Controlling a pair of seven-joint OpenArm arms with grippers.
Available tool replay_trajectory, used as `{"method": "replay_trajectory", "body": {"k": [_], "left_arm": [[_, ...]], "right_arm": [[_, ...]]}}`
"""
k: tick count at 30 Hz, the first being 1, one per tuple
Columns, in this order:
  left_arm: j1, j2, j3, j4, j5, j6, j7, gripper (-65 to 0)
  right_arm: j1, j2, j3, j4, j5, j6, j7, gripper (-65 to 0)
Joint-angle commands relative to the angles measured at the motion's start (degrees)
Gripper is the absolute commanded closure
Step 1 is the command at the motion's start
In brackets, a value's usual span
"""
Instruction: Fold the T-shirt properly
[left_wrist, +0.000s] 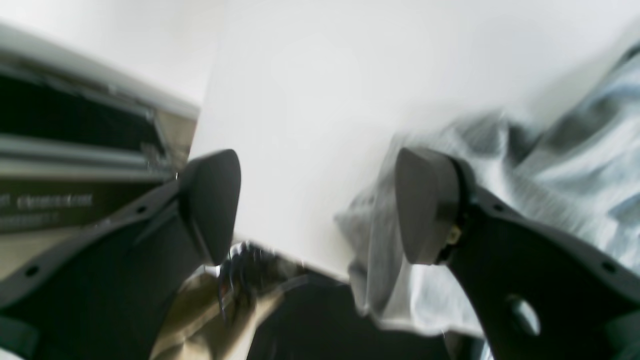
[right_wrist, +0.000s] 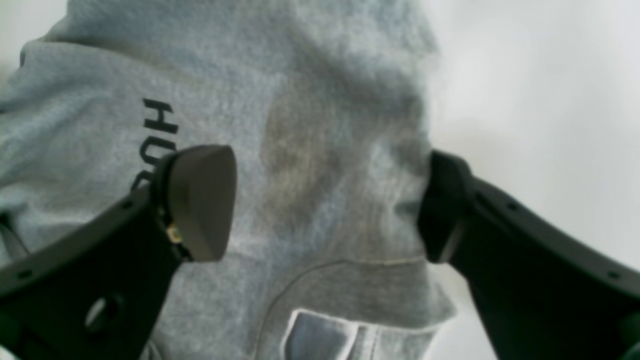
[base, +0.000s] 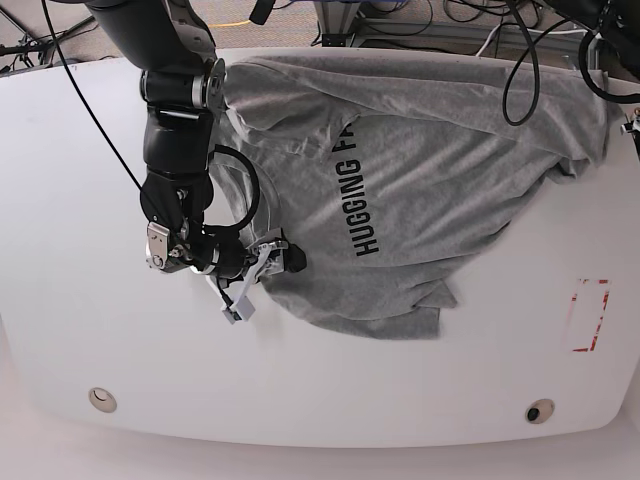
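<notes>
The grey T-shirt (base: 440, 170) lies spread and wrinkled on the white table (base: 90, 300), its black lettering running down the middle and one side bunched toward the far right. My right gripper (base: 262, 278) is at the shirt's left edge. In the right wrist view this gripper (right_wrist: 320, 205) stands open over the T-shirt (right_wrist: 320, 125), its fingers straddling cloth just above the collar seam. My left gripper (left_wrist: 320, 207) is open by a table edge, one finger (left_wrist: 425, 205) over a bunched edge of the T-shirt (left_wrist: 550, 165), with nothing held.
The left arm (base: 605, 50) with its cables enters at the far right corner. A red marked rectangle (base: 590, 315) is on the table at the right. Two round fittings (base: 100, 398) sit near the front edge. Cables lie on the floor behind.
</notes>
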Motion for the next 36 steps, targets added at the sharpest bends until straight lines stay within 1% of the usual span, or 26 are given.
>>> {"method": "replay_trajectory", "body": {"k": [1,2,3,5,7,8,9,11,13,20,23,32,36], "left_arm": [[-0.4,-0.9,1.77,-1.03,-0.79,-0.06,-5.18,-45.7],[-0.49,-0.9,2.83,-2.0,-0.79,-0.06,-6.68,-45.8],[-0.49,-0.9,4.5,-3.67,-0.79,-0.06,-8.7,-45.8],[-0.49,-0.99,6.96,-6.48,-0.88,0.08,-12.04,-46.0],[-0.49,-1.08,9.16,-10.26,-0.88,2.98,-15.29,-47.4],[-0.49,-1.08,9.86,-11.76,-0.88,3.77,-16.43,-48.8],[-0.49,-1.16,10.83,-14.22,-0.88,4.73,-18.11,-51.4],[-0.66,-1.25,12.06,-17.3,-0.88,5.53,-19.95,-54.0],[-1.72,-1.25,13.29,-20.29,-0.88,5.53,-20.83,-55.6],[-2.51,-1.25,14.7,-27.49,-1.06,5.35,-20.92,-55.7],[-2.51,-1.25,17.69,-27.93,-1.06,5.35,-20.92,-55.6],[-2.69,-1.25,23.4,-28.29,-0.88,5.61,-21.01,-55.4],[-3.39,-1.34,24.1,-28.37,0.52,5.7,-21.01,-55.3]], "right_arm": [[1.57,-0.06,-0.03,0.61,-0.31,0.32,-0.05,-43.4],[1.57,-0.06,-0.03,0.61,-0.31,0.32,-0.05,-39.8],[1.66,-0.06,-0.03,0.61,-0.31,0.32,-0.05,-34.4],[1.74,-0.06,-0.03,0.61,-0.31,0.32,-0.05,-25.7],[1.74,-0.06,-0.12,0.61,-0.31,0.32,-0.05,-16.5],[1.74,-0.06,-0.12,0.61,-0.31,0.32,-0.05,-13.8],[1.74,-0.06,-0.12,0.61,-0.31,0.32,-0.05,-9.7],[1.74,-0.06,-0.12,0.61,-0.31,0.32,-0.05,-6.3],[1.74,-0.06,-0.12,0.61,-0.31,0.32,-0.05,-6.5],[1.48,0.29,-0.12,0.61,-0.31,0.32,-0.05,-6.3],[1.39,0.29,-0.12,0.61,-0.31,0.32,-0.05,-6.3],[1.3,0.9,-0.12,0.61,-0.31,0.32,-0.05,-6.3],[1.22,1.08,0.06,0.61,-0.31,0.32,-0.05,-6.3]]}}
